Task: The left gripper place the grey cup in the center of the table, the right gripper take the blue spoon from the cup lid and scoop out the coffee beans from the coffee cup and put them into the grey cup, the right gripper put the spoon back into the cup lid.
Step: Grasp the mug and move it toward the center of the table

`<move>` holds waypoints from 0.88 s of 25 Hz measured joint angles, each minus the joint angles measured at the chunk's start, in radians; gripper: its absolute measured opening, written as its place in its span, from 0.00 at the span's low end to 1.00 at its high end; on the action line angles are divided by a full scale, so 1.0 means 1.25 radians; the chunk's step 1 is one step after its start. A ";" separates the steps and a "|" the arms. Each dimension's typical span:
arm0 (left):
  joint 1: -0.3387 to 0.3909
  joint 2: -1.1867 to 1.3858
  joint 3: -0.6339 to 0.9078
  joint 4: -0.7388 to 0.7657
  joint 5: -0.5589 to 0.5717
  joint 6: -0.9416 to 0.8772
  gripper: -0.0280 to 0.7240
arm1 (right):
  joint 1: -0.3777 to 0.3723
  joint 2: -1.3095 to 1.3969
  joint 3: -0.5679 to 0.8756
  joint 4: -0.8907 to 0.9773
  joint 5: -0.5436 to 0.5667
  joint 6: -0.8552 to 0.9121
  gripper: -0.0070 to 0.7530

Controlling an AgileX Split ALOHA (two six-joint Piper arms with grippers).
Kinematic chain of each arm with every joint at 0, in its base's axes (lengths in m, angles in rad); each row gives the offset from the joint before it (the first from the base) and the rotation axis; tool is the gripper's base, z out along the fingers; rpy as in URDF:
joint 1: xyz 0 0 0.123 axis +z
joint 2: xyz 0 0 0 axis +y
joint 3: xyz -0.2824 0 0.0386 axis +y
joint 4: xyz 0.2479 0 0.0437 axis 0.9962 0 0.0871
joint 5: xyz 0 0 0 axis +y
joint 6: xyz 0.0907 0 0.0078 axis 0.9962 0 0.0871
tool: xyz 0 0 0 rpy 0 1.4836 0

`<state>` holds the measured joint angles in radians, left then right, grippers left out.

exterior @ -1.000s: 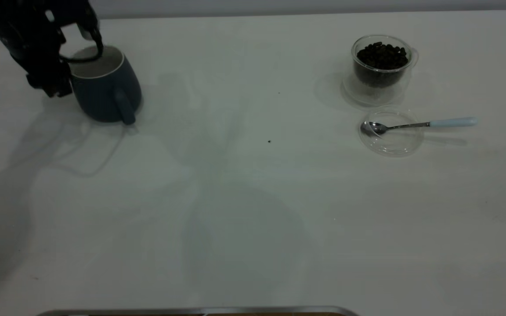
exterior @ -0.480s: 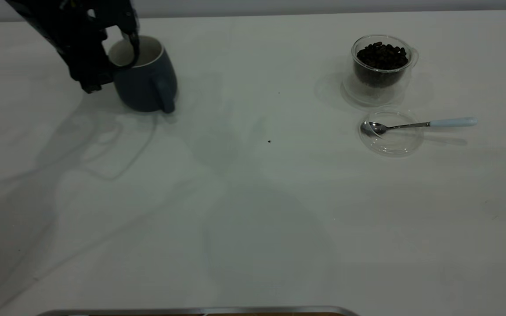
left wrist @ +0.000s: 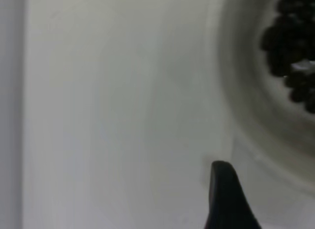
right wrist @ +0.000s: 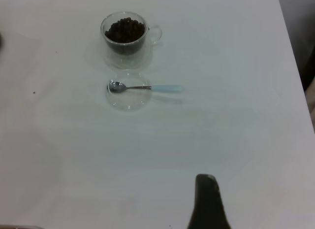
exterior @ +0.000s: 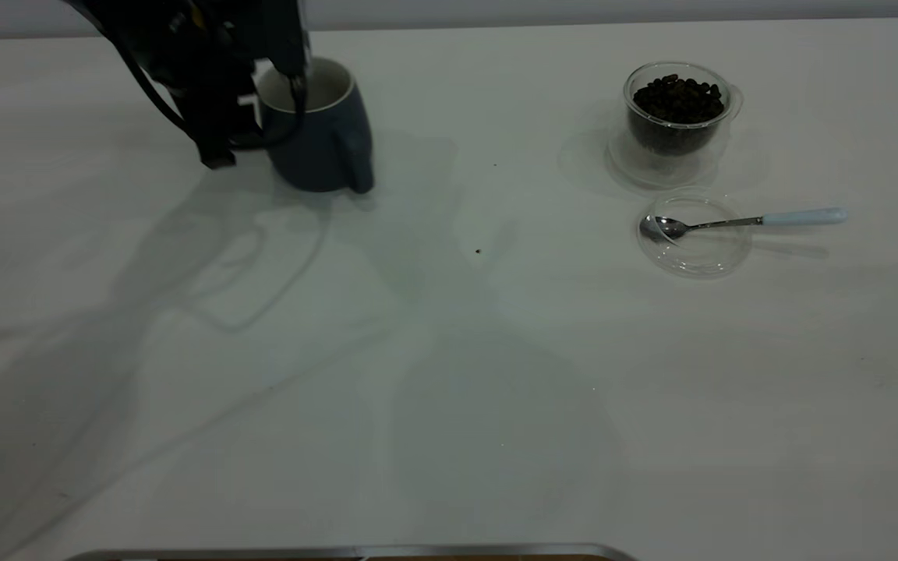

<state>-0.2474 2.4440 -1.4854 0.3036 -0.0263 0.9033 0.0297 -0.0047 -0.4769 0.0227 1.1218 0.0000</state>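
My left gripper (exterior: pixel 279 93) is shut on the rim of the grey cup (exterior: pixel 324 148), one finger inside and one outside, at the far left-centre of the table (exterior: pixel 449 374). The cup's handle faces front-right. In the left wrist view only one black finger (left wrist: pixel 224 199) shows against a pale blurred surface. The coffee cup (exterior: pixel 679 125) with coffee beans (exterior: pixel 679 97) stands at the far right. In front of it the blue spoon (exterior: pixel 730 222) lies on the cup lid (exterior: pixel 694 249), its handle pointing right. The right wrist view shows the coffee cup (right wrist: pixel 125 37), spoon (right wrist: pixel 142 87) and lid (right wrist: pixel 129 96) far from my right gripper (right wrist: pixel 206 199).
A metal strip (exterior: pixel 355 552) runs along the table's front edge. A tiny dark speck (exterior: pixel 478 251) lies near the table's middle. The table's right edge (right wrist: pixel 295 66) shows in the right wrist view.
My left gripper has carried the grey cup steadily to the right, toward the table's centre. The coffee cup, lid and spoon have not moved.
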 joint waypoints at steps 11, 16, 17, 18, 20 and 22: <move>-0.068 0.017 0.000 0.000 -0.037 -0.006 0.70 | 0.000 0.000 0.000 0.000 0.000 0.000 0.77; -0.096 0.017 0.000 0.000 -0.045 -0.016 0.70 | 0.000 0.000 0.000 0.000 0.000 0.000 0.77; -0.102 0.017 0.000 0.000 -0.048 -0.021 0.70 | 0.000 0.000 0.000 0.000 0.000 0.000 0.77; -0.107 0.017 0.000 0.000 -0.051 -0.024 0.70 | 0.000 0.000 0.000 0.000 0.000 0.000 0.77; -0.117 0.017 0.000 0.000 -0.054 -0.031 0.70 | 0.000 0.000 0.000 0.000 0.000 0.000 0.77; -0.125 0.017 0.000 0.000 -0.055 -0.040 0.70 | 0.000 0.000 0.000 0.000 0.000 0.000 0.77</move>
<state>-0.4041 2.4648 -1.4854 0.3039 -0.0946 0.8534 0.0297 -0.0047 -0.4769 0.0227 1.1218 0.0000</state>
